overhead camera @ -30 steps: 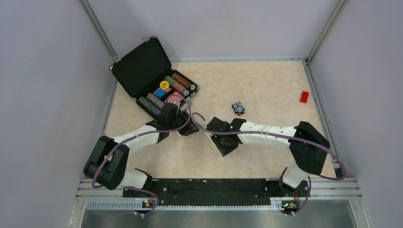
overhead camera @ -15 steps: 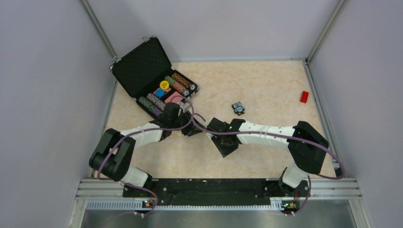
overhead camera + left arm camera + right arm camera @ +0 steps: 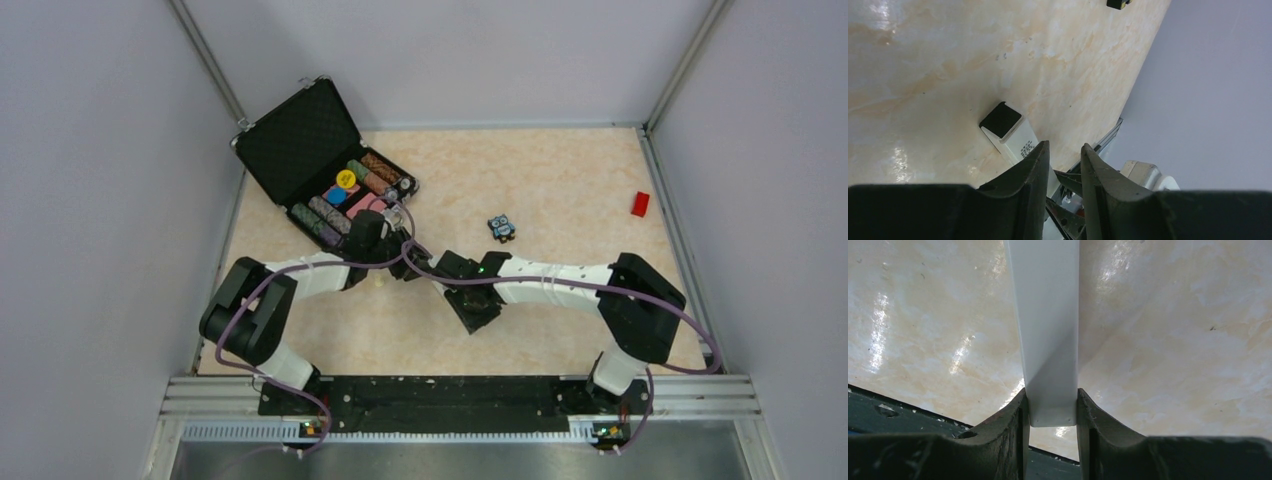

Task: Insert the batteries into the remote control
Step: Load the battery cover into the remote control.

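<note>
The remote control (image 3: 1050, 340) is a white bar held between my right gripper's fingers; my right gripper (image 3: 1052, 410) is shut on its near end. In the left wrist view the remote's (image 3: 1018, 140) dark end is held up off the table just left of my left gripper (image 3: 1064, 152). That gripper's jaws stand a narrow gap apart with nothing seen between them. In the top view my left gripper (image 3: 408, 265) and right gripper (image 3: 452, 283) meet nose to nose at the table's middle. No batteries show in any view.
An open black case (image 3: 300, 140) with coloured rolls and discs stands at the back left. A small blue-and-black gadget (image 3: 501, 228) lies behind the grippers, and a red block (image 3: 640, 204) lies at the far right. A tiny pale bit (image 3: 380, 281) lies by the left arm.
My left arm has swung, its elbow moving right and farther back, with its gripper edging toward the right one. The tiny pale bit now shows. The right arm shifted slightly left.
</note>
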Robot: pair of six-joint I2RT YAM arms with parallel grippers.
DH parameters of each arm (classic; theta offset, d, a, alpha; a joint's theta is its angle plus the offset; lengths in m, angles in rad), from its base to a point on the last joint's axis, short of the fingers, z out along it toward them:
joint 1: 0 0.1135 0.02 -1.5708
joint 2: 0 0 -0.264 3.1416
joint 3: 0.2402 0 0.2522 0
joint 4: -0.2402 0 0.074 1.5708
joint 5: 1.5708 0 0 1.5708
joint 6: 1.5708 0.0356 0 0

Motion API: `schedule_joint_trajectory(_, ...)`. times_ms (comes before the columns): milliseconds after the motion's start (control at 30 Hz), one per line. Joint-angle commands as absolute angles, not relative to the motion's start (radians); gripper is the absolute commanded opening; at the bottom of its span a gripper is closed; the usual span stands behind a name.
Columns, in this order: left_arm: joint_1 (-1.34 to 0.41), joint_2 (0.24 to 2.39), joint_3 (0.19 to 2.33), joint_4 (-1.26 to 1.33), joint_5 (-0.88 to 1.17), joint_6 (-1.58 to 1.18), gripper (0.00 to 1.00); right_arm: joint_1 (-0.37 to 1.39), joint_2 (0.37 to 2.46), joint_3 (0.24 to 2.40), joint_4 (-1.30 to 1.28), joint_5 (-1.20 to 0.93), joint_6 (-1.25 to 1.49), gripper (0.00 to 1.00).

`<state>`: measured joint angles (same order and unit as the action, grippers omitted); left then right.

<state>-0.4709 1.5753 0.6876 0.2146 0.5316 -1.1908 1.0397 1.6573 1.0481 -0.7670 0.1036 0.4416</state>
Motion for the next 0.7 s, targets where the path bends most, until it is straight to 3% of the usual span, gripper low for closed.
schedule_joint_trajectory(0, -0.488, 1.609, 0.726, 0.295, 0.575, -1.223, 0.34, 1.058, 1.676, 1.061, -0.776, 0.106, 0.463, 0.21)
schedule_joint_trajectory(667, -0.523, 1.683, 0.756, 0.224, 0.571, -1.166, 0.33, 1.057, 1.683, 1.049, -0.750, 0.108, 0.466, 0.27)
